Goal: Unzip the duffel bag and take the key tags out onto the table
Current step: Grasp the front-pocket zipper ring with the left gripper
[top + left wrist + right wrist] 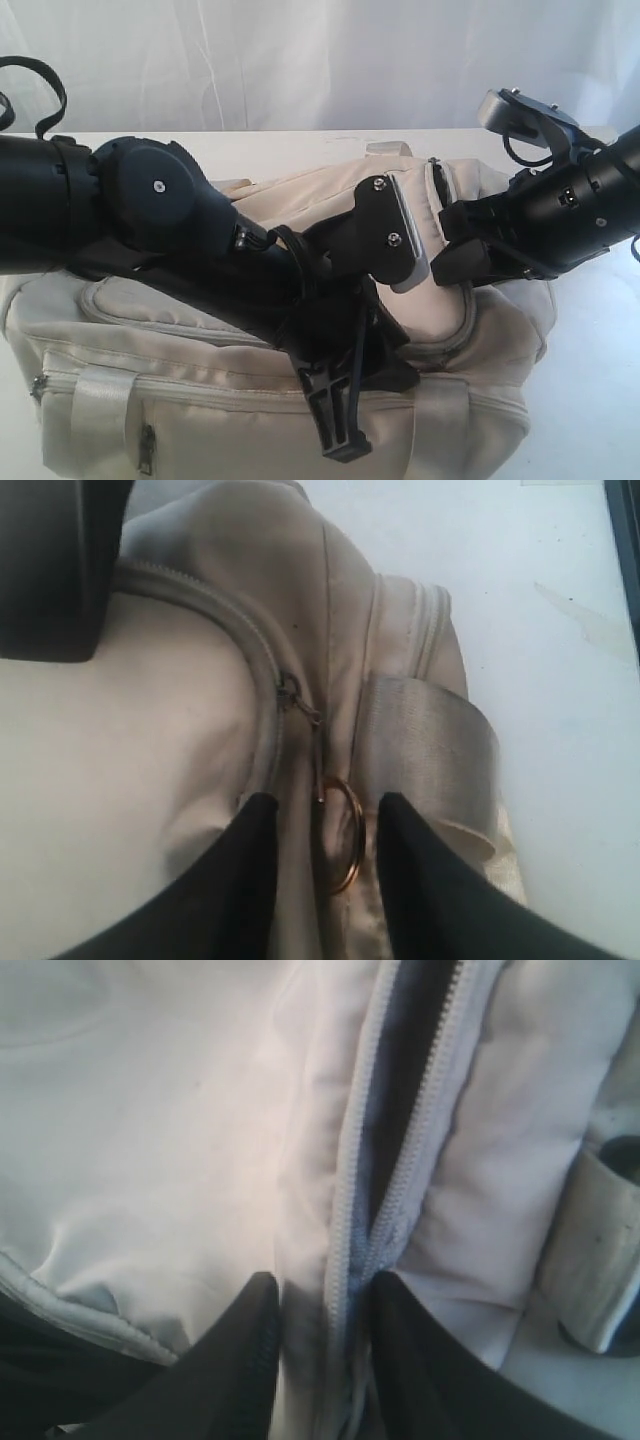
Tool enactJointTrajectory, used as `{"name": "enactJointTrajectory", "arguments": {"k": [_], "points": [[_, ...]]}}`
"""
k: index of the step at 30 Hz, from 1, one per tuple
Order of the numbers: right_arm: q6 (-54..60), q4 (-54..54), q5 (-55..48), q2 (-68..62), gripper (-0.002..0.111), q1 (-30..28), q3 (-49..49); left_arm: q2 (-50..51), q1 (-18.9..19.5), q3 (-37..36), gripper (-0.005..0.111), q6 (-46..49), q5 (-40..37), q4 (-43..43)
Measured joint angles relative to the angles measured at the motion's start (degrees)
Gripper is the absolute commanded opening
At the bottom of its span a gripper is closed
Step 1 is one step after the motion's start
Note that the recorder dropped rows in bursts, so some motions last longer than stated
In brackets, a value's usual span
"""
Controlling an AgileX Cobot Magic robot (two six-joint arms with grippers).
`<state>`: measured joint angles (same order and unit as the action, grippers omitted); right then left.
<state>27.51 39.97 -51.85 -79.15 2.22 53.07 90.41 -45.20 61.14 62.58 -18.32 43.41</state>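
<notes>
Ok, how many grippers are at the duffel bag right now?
2. The left gripper straddles a brass-coloured ring beside a webbing strap; the right gripper flanks the partly open zipper.

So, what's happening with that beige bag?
Left gripper partly open astride brass zipper ring. Right gripper astride cream fabric duffel bag at partly open grey zipper. Key tags unseen.

Plain white fabric backdrop (300, 60) hangs in soft vertical folds behind the work surface, spanning the exterior view from edge to edge and filling its upper part; pale, evenly lit, no markings visible.
</notes>
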Motion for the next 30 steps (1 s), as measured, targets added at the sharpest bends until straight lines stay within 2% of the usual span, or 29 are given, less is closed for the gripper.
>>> {"name": "enactJointTrajectory", "arguments": {"k": [10, 19, 24, 30], "points": [[0.0, 0.0, 0.0, 0.0, 0.03, 0.0, 0.0, 0.0, 0.0, 0.0, 0.039, 2.0, 3.7, -2.0], [0.0, 0.0, 0.0, 0.0, 0.03, 0.0, 0.0, -0.2, 0.0, 0.0, 0.039, 2.2, -3.3, -2.6], [0.0, 0.0, 0.0, 0.0, 0.03, 0.0, 0.0, -0.2, 0.0, 0.0, 0.037, 2.2, -3.8, -2.6], [0.0, 0.0, 0.0, 0.0, 0.03, 0.0, 0.0, 1.5, -2.7, 0.0, 0.037, 2.3, 2.2, -3.0]]}}
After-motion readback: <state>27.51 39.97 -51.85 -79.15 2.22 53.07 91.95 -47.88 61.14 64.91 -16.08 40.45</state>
